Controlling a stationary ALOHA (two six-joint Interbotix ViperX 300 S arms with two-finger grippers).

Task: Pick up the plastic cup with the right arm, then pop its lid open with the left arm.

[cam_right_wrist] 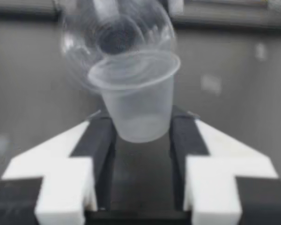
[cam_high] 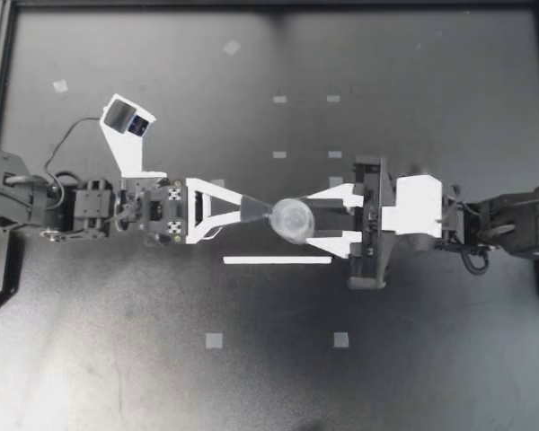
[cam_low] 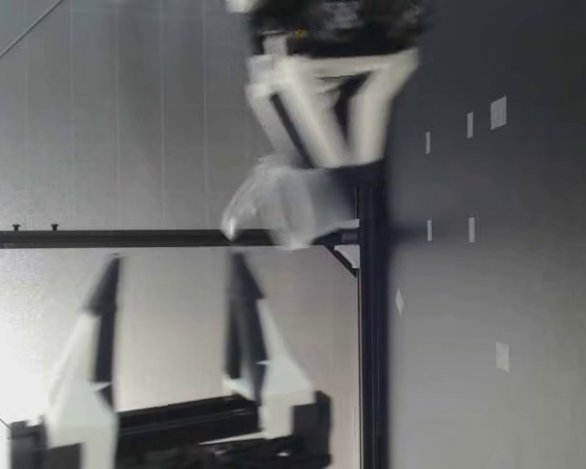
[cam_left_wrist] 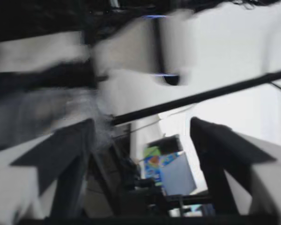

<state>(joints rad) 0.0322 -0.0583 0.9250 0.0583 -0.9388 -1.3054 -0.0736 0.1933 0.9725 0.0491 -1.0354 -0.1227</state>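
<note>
Your right claw [cam_high: 313,218] is clenched on the clear plastic cup [cam_high: 292,221], low at its base, over the middle of the black counter [cam_high: 413,359]. Your left claw [cam_high: 266,212] is released, fingers [cam_low: 264,376] one above the other, just beside it. Squeeze gently: thin walls likely buckle.

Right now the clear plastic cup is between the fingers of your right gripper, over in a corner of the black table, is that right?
Not quite. The clear plastic cup is between the fingers of the right gripper, but it is near the middle of the black table, not in a corner. The top view shows this.
</note>
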